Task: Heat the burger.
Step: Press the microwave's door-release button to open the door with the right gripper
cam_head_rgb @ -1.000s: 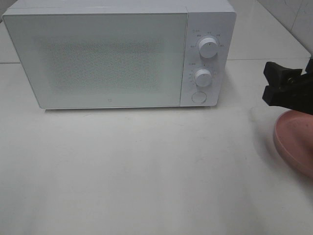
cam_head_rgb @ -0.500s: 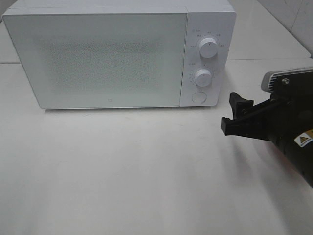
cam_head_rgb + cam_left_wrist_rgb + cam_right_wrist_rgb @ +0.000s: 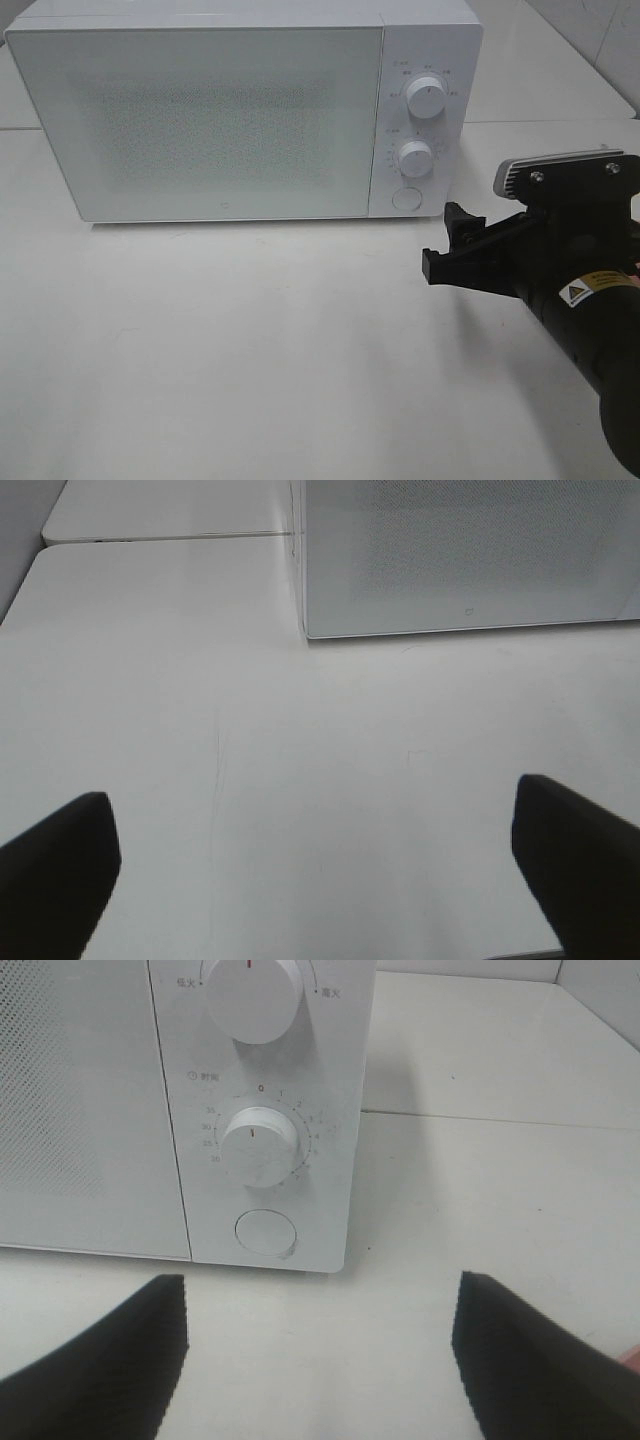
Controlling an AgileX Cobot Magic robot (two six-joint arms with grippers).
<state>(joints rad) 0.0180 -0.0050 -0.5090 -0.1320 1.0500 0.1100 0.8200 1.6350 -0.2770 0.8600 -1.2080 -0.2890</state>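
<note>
The burger shows in no view. The white microwave [image 3: 200,120] stands at the back of the table with its door closed. My right gripper [image 3: 447,245] hovers open and empty just right of and in front of the control panel, pointing at it. The right wrist view frames the timer knob [image 3: 260,1145] and round door button [image 3: 265,1232] between the open fingers [image 3: 110,1350]. My left gripper [image 3: 320,880] is open over bare table in front of the microwave's front left corner [image 3: 305,630]; it is outside the exterior view.
The panel carries an upper knob [image 3: 427,97], a lower timer knob [image 3: 414,157] and a round button [image 3: 405,198]. The right arm [image 3: 590,310] covers the table's right side. A pink sliver [image 3: 630,1355] shows at the right wrist view's edge. White table [image 3: 250,350] stretches in front.
My right gripper has swung in from the right edge, leftward and nearer, toward the microwave's panel. The arm now covers the pink plate that showed at the right. The jaws stay open.
</note>
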